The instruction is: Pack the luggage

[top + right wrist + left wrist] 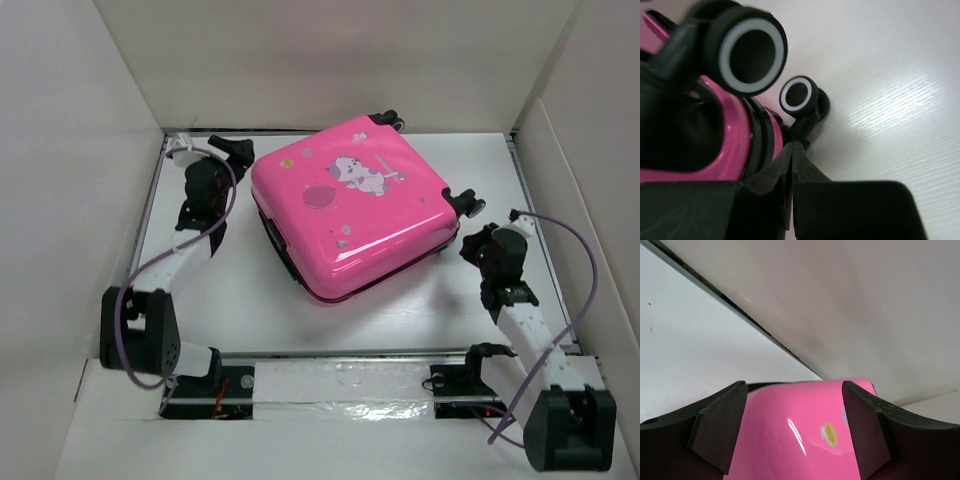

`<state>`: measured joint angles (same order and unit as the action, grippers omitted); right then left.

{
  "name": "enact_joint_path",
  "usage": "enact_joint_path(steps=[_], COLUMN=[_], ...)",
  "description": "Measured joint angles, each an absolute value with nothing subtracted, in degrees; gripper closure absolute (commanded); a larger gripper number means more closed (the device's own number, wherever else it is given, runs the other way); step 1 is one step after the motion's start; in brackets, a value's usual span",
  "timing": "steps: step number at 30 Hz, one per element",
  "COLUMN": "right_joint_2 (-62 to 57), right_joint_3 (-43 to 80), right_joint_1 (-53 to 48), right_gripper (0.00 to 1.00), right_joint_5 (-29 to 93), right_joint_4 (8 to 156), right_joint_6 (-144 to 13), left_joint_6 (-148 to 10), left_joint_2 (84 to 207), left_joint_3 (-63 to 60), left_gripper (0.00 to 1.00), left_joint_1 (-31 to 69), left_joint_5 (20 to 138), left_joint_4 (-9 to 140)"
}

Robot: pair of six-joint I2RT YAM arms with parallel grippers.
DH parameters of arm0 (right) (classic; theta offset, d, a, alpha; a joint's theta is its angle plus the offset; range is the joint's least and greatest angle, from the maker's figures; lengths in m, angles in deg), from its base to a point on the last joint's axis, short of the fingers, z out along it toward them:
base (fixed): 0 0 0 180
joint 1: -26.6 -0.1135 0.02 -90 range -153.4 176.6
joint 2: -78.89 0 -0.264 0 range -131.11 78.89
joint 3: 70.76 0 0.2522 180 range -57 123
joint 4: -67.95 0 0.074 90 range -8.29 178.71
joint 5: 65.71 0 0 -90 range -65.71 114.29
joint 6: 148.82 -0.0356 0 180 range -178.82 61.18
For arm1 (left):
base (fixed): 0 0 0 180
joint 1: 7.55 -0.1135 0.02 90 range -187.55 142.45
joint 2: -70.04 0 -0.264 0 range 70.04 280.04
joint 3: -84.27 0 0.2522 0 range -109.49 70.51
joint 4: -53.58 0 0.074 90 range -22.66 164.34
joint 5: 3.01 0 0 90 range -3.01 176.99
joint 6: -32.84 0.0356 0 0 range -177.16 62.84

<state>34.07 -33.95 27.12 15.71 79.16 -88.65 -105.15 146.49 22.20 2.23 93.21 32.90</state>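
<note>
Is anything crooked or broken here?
Only the suitcase sits crooked, turned cornerwise on the table. It looks shut, and nothing seems broken or spilled.

1. This is a robot lab test cell, not a home or a shop. The white table is boxed in by plain white panels on its left, right and far sides.
2. The left arm and the right arm are bolted at a mounting rail along the near edge.
3. Bare purple cables loop openly from both arms.
</note>
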Motion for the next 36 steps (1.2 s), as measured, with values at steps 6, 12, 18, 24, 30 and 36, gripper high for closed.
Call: enact_joint_path(steps=[6,12,18,24,30,36], right_joint_2=[18.2,6.9,-5.6,-17.8,-23.5,-17.9], right_joint_3=[-30.7,-26.4,-16.2,-3.1,6.3,4.1], right_joint_1=[27.3,28.3,28.2,27.4,26.4,26.1], right_gripper=[0.96,0.95,0.94,0.92,0.62,0.43], right_joint_5=[21.0,26.8,31.0,34.1,36.9,38.4], right_joint_4=[73.2,67.4,65.4,65.8,69.0,70.2], right_joint_6=[-89.2,-88.6,-86.6,-85.1,-84.1,-84.3], left_joint_6=[-105.5,-104.1,-106.2,-111.4,-112.6,-111.1], left_joint_2=[163.8,175.5,175.8,163.1,151.6,136.0], left_joint_3=[5.5,-3.4,7.0,29.7,35.4,31.1], left_gripper=[0.29,0.3,0.32,0.31,0.25,0.27], left_joint_1=[-4.7,-7.6,-7.1,-8.9,-7.7,-4.8], left_joint_5=[86.3,80.6,79.3,88.8,92.3,93.7], left_joint_4=[37.0,39.4,33.5,22.0,20.4,24.1])
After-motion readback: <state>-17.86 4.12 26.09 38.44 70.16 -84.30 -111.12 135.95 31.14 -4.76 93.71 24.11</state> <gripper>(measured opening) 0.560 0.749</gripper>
